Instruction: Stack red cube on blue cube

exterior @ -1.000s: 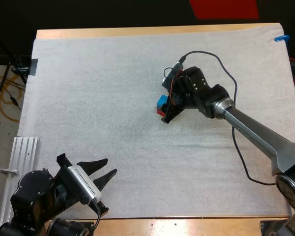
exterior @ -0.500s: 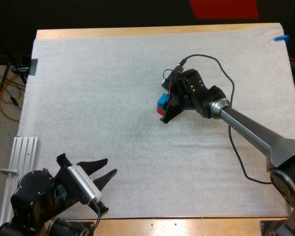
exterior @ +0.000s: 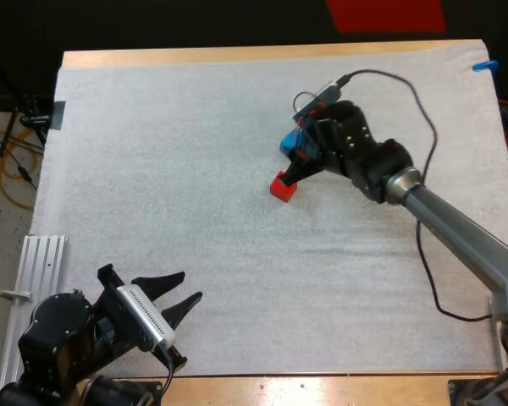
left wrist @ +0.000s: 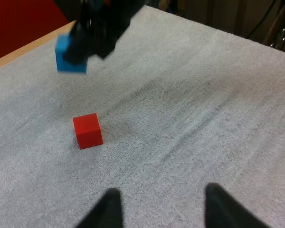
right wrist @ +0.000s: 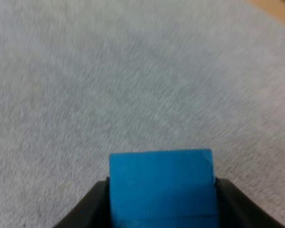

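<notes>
The red cube [exterior: 282,187] lies alone on the white mat near its middle; the left wrist view has the red cube [left wrist: 88,130] ahead of my left fingers. My right gripper [exterior: 298,156] is shut on the blue cube [exterior: 289,144] and holds it in the air, up and to the right of the red one. In the right wrist view the blue cube [right wrist: 161,187] sits pressed between the two black fingers [right wrist: 88,206] over bare mat. From the left wrist view the blue cube [left wrist: 70,54] hangs above the mat. My left gripper [exterior: 180,302] stands open at the mat's near left.
A ribbed metal rail [exterior: 34,292] lies off the mat's left edge beside my left arm. The white mat [exterior: 169,152] stretches bare to the left of the cubes and toward the front.
The right gripper has lifted the blue cube off the red cube and carried it up and to the right. The red cube stays on the mat. The left arm has not moved.
</notes>
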You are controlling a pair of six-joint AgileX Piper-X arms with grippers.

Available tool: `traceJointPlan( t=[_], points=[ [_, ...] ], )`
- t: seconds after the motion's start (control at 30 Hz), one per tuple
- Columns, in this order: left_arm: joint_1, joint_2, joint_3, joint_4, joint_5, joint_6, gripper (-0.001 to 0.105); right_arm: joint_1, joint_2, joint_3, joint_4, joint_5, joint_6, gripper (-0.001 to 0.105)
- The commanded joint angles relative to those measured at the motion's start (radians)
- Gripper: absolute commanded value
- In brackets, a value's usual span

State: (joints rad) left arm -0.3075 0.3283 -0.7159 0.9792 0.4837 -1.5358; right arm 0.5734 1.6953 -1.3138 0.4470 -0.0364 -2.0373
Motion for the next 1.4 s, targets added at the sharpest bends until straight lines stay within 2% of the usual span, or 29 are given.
traceJointPlan(
  t=[0.0, 0.1, 0.13, 0.4, 0.83, 0.87, 1.0, 1.03, 1.27, 1.37],
  points=[
    [-0.003, -0.001, -0.003, -0.004, 0.0, -0.012, 0.049, -0.024, -0.018, -0.009, -0.001, 0.013, 0.019, 0.038],
    [-0.003, -0.001, -0.003, -0.004, 0.0, -0.012, 0.06, -0.063, -0.021, -0.009, 0.007, 0.018, 0.047, 0.038],
    [-0.003, -0.001, -0.003, -0.004, 0.0, -0.012, 0.06, -0.075, -0.019, -0.009, 0.012, 0.018, 0.054, 0.038],
    [-0.003, -0.001, -0.003, -0.004, 0.0, -0.012, 0.061, -0.117, 0.038, 0.007, 0.06, 0.017, 0.059, 0.038],
    [-0.003, -0.001, -0.003, -0.004, 0.0, -0.018, 0.061, -0.117, 0.174, 0.025, -0.017, 0.036, 0.087, 0.038],
    [-0.003, -0.001, -0.003, -0.004, 0.0, -0.02, 0.061, -0.117, 0.179, 0.025, -0.017, 0.036, 0.087, 0.042],
    [-0.003, -0.001, -0.003, -0.004, 0.0, -0.039, 0.061, -0.117, 0.183, 0.027, -0.024, 0.056, 0.08, 0.069],
    [-0.003, -0.001, -0.003, -0.004, 0.0, -0.038, 0.061, -0.117, 0.181, 0.027, -0.024, 0.064, 0.08, 0.071],
    [-0.003, -0.001, -0.003, -0.004, -0.035, -0.061, 0.061, -0.095, 0.102, 0.027, -0.016, 0.076, 0.077, 0.073],
    [-0.003, -0.001, -0.003, -0.004, -0.046, -0.061, 0.061, -0.076, 0.053, 0.027, 0.001, 0.068, 0.036, 0.072]
  ],
)
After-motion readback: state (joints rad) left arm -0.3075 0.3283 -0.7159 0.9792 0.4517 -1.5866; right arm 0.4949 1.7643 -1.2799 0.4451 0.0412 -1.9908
